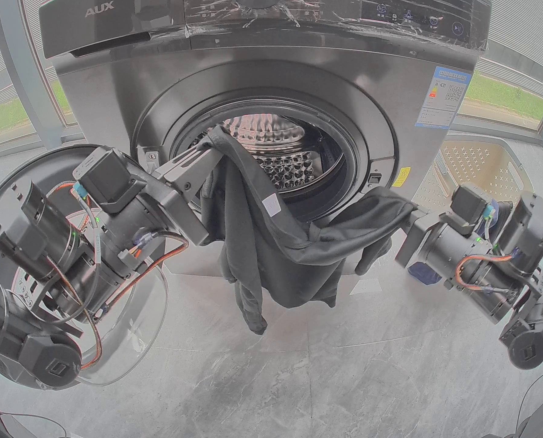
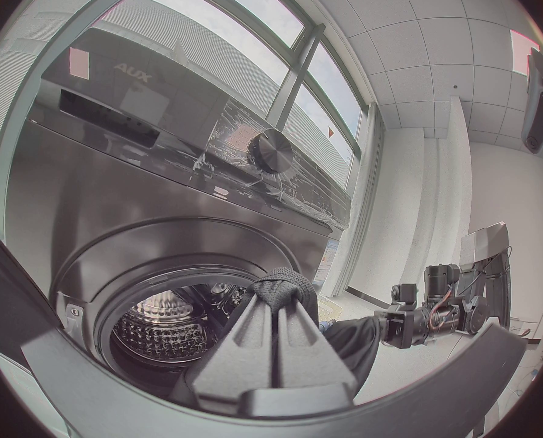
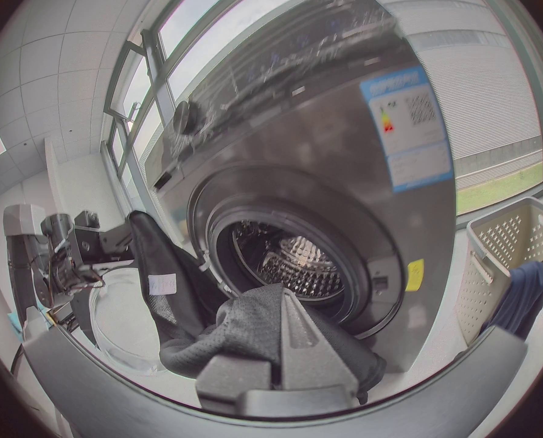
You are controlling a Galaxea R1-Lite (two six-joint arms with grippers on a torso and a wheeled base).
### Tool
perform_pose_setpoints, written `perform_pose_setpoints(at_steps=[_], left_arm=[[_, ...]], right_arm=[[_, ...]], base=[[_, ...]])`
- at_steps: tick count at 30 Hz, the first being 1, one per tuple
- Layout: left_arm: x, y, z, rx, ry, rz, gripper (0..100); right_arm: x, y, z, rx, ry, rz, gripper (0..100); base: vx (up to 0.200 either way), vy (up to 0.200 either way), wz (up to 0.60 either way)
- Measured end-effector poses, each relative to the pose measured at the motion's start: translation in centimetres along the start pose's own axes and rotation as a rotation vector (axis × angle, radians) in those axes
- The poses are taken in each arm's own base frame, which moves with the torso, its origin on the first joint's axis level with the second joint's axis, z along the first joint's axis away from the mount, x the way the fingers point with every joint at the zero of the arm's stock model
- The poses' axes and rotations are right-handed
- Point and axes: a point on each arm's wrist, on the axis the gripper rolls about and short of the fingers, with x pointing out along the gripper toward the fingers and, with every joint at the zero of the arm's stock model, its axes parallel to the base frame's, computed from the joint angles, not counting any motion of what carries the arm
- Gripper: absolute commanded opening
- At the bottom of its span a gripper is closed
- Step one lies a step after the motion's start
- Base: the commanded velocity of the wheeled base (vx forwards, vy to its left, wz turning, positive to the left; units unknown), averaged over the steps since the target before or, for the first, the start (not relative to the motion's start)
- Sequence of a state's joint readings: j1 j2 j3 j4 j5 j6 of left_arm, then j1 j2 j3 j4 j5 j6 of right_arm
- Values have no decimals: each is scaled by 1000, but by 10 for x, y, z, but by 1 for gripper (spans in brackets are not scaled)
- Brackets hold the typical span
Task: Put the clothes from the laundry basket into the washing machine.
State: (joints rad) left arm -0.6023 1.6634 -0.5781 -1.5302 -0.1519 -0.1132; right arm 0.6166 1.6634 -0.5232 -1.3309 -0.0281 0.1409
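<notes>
My left gripper point(image 1: 212, 146) and right gripper point(image 1: 409, 217) both pinch the dark garment point(image 1: 283, 244) — white tag point(image 1: 272, 204) showing — stretched before the open washing machine point(image 1: 131, 98); blue label point(image 1: 443, 97) on its front, laundry basket point(image 1: 478, 162) beside.

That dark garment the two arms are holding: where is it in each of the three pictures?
Head: garment hangs between left gripper and right gripper, before the drum.
Left wrist: pinched in the left gripper, beside the drum.
Right wrist: draped over the right gripper.
Shared landmark: the drum.
</notes>
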Motion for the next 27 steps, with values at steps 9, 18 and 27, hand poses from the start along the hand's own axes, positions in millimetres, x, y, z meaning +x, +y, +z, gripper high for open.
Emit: perform_pose_setpoints(at_steps=[9,18,27], left_arm=[[7,-3,-9,-11,10,-9,0],[15,-5,-9,-13,-2,-17,0],[20,-3,-10,-10,-15,-18,0]], right_arm=[[23,11,-51,3,131,21,0],[29,15,-91,8,247,33,100],[9,21,-135,-8,434,74,100]], base=[[0,0,0],[0,0,0],[0,0,0]])
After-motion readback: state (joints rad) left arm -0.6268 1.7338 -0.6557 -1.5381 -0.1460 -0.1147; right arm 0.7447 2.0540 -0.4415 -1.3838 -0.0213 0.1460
